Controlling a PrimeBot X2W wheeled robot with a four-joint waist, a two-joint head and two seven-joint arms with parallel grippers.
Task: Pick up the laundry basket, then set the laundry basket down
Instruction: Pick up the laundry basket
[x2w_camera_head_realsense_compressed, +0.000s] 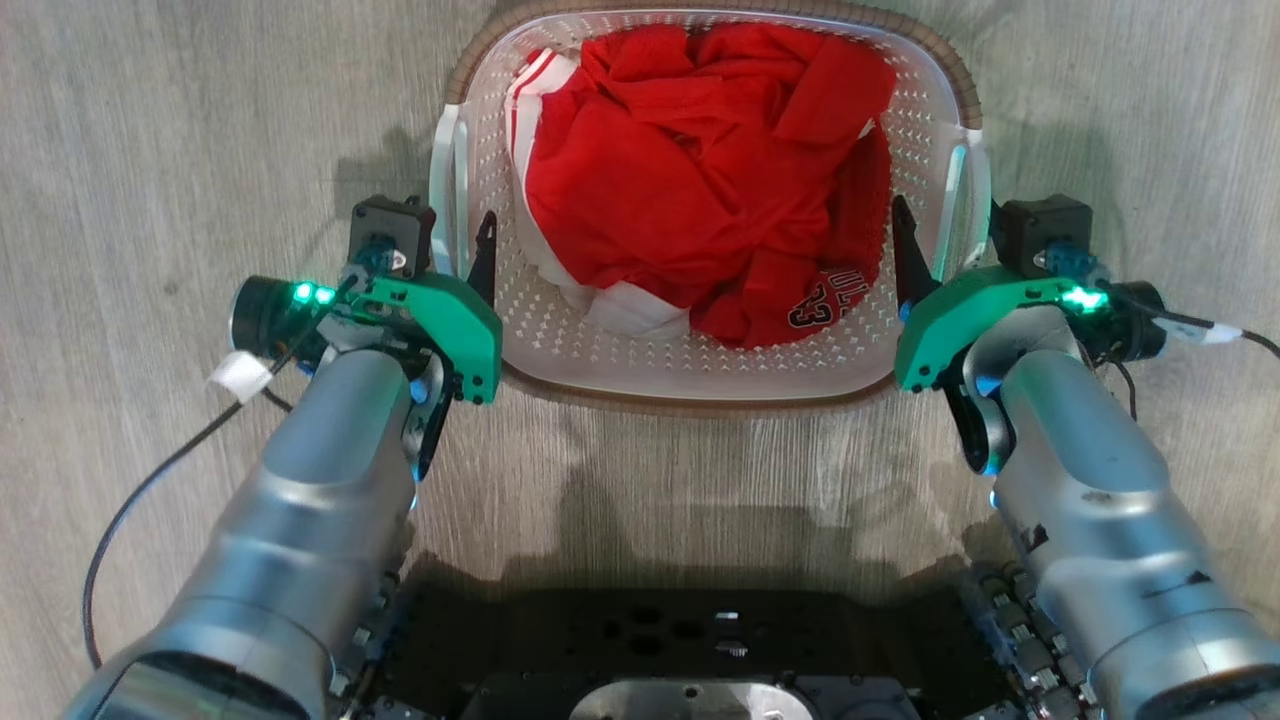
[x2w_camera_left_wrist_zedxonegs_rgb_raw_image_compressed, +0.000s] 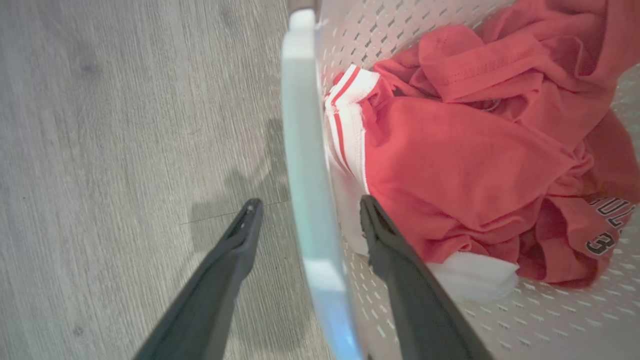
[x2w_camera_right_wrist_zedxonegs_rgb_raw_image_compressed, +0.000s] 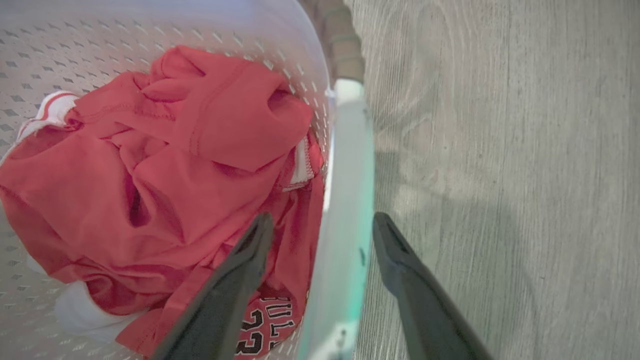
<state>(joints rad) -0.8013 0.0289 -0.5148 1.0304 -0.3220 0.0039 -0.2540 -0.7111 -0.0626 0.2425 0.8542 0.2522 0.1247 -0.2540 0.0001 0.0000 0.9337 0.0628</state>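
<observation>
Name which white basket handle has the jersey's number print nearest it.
The white plastic side handle on the robot's right: the black number print lies beside it; the left handle has white striped cloth.

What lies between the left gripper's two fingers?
The basket's white handle, with a gap to each finger, as the left wrist view shows.
</observation>
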